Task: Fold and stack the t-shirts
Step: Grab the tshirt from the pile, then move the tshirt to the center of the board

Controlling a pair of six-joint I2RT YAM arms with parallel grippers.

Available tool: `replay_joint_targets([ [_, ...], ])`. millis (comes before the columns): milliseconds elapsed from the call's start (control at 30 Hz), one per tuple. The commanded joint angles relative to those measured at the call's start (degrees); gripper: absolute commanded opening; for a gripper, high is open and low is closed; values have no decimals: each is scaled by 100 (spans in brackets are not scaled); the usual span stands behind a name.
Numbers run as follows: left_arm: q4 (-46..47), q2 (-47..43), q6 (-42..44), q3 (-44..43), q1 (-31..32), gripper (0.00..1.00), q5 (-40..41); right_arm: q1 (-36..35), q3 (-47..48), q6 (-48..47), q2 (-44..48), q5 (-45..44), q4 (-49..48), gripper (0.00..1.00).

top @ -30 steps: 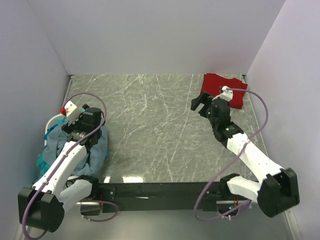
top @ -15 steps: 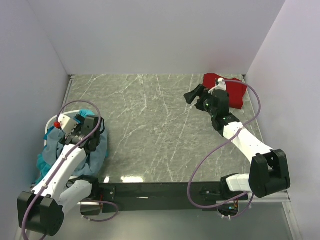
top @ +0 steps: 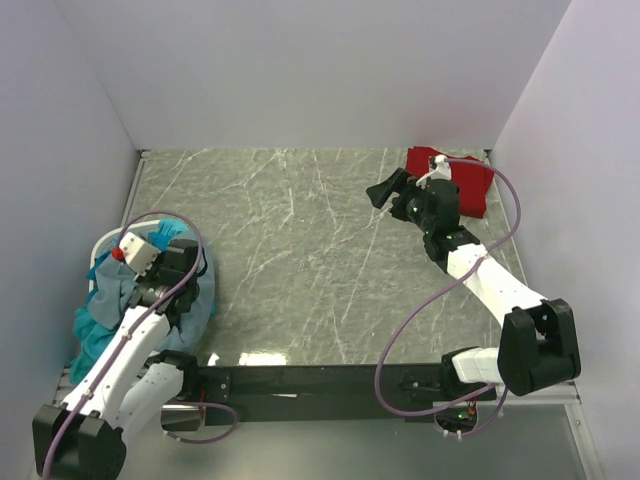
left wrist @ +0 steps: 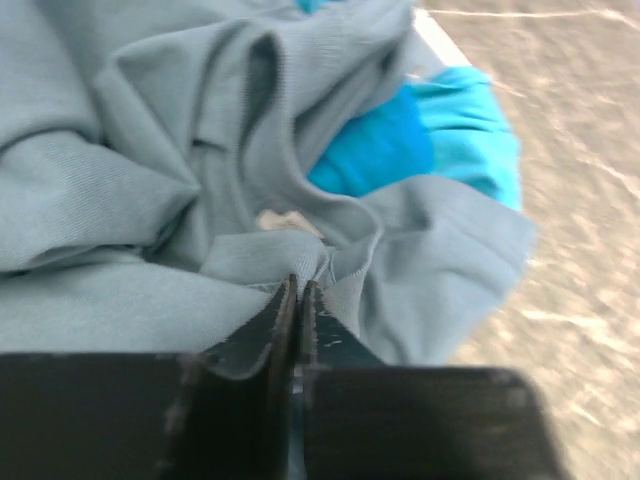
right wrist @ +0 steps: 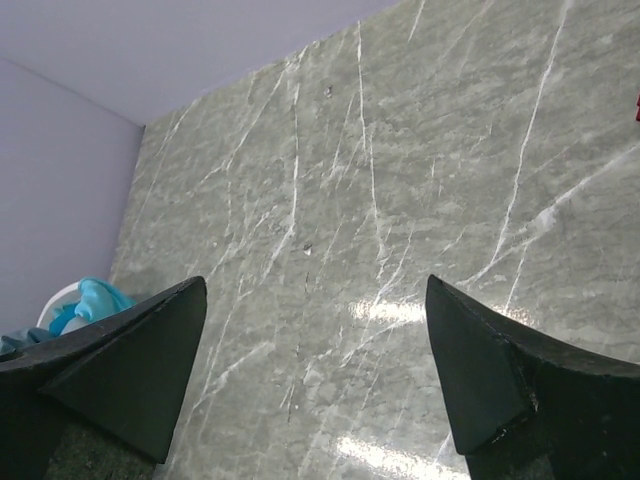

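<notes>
Pinching a fold of the slate-blue shirt (left wrist: pixel 130 200) between the tips of the left gripper (left wrist: pixel 297 300), jaws clenched almost together on the cloth. Crumpled in a loose heap at the left edge of the table (top: pixel 300 250), with one side spilling onto the marbled top toward the table's middle.

Showing through those folds, teal shirts (left wrist: pixel 400 140), bunched beneath the blue cloth and poking out at the far and near ends of the heap. Sitting under it all at the table's left edge, a white basket (left wrist: pixel 435 40), seen only as a strip of rim.

Lying flat in the far right corner of the table, a red shirt (top: pixel 470 185), squared up roughly, well apart from the heap.

Hovering over the table just inward of that corner, the right gripper (right wrist: pixel 315 285), released and spread wide, grasping nothing, with bare marbled tabletop between its fingers.

Enclosing the table on its left, far and right sides, plain pale walls (top: pixel 300 70).
</notes>
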State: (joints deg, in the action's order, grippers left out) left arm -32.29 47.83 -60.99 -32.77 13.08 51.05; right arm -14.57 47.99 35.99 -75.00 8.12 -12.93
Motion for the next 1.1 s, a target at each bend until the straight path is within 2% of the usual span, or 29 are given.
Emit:
replay_joint_targets([
  [0,820,-274,763,0,-7,1,-560,42,88,-127,240,93,-289,95],
  [167,1654,-670,1869,-500,-16,1,-1499,42,97,-250,284,49,-236,95],
  [300,2095,-644,2328,-1133,-16,1,-2508,42,141,-311,328,23,-193,95],
  [433,2507,-49,2793,-1977,28,1,-3387,50,281,-408,372,-213,-26,95],
  [533,2807,627,3022,-2829,150,1,-4151,85,369,-478,442,-328,115,95],
  [567,2842,813,3075,-3353,203,1,-4312,86,378,-496,460,-416,176,95],
  [767,3053,2123,3471,-5455,1012,1,-4998,200,492,-637,697,-688,449,95],
  [967,3555,2853,3155,-6563,1074,1,-6358,279,519,-690,978,-996,660,95],
  [1067,3554,3144,3102,-6786,1074,1,-6555,279,440,-681,1075,-1049,651,95],
])
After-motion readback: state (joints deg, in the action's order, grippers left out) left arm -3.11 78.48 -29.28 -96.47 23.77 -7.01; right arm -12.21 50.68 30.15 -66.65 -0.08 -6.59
